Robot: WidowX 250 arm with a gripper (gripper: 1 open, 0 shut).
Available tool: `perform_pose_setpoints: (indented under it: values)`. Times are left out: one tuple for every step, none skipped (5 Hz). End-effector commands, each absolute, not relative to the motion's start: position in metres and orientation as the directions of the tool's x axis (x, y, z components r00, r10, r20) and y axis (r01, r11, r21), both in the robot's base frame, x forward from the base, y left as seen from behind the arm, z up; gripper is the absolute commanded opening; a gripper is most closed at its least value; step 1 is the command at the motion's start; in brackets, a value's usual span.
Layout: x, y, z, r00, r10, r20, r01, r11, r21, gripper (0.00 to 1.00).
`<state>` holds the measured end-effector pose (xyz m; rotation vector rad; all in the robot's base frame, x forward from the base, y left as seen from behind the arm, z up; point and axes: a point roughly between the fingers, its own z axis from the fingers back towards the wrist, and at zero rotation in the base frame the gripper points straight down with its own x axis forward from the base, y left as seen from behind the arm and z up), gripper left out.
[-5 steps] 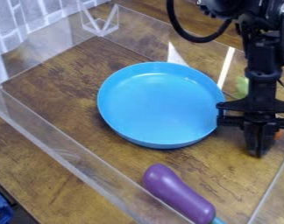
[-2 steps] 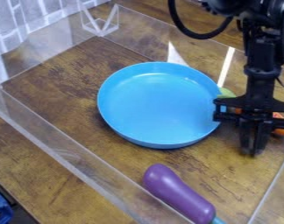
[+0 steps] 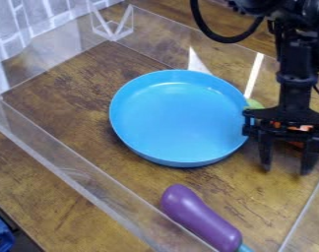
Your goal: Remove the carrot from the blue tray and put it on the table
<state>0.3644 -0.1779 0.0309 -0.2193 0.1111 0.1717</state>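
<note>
The blue tray (image 3: 149,123) lies on the table (image 3: 70,94) with nothing in it. Just right of its rim my gripper (image 3: 288,157) points down at the table, open, its two dark fingers (image 3: 268,153) spread apart. Between them only a small patch of orange shows: the carrot (image 3: 292,141), mostly hidden by the gripper. I cannot tell whether the fingers still touch it. A small green bit (image 3: 254,102) shows beside the tray's right rim, behind the arm.
A utensil with a purple handle lies at the front, below the tray. Clear plastic walls (image 3: 70,182) fence the table on the front left, back and right. The gripper stands close to the right wall.
The fingers were shut together a second ago and have spread wide apart. The hand has stayed in the same spot right of the tray.
</note>
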Motion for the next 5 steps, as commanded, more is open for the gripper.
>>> perform_pose_setpoints:
  values:
    - [0.373,-0.187,0.079,0.994,0.106,-0.035,-0.111,0.957,-0.268,0.00]
    - [0.373,-0.181,0.078,0.994,0.106,-0.032,-0.111,0.956,-0.271,0.00]
    - [0.371,-0.177,0.084,0.995,0.095,-0.021,-0.097,0.956,-0.275,1.00]
    - [0.369,-0.171,0.087,0.997,0.082,-0.012,-0.082,0.956,-0.280,1.00]
    - [0.371,-0.171,0.084,0.996,0.088,-0.011,-0.087,0.955,-0.282,0.00]
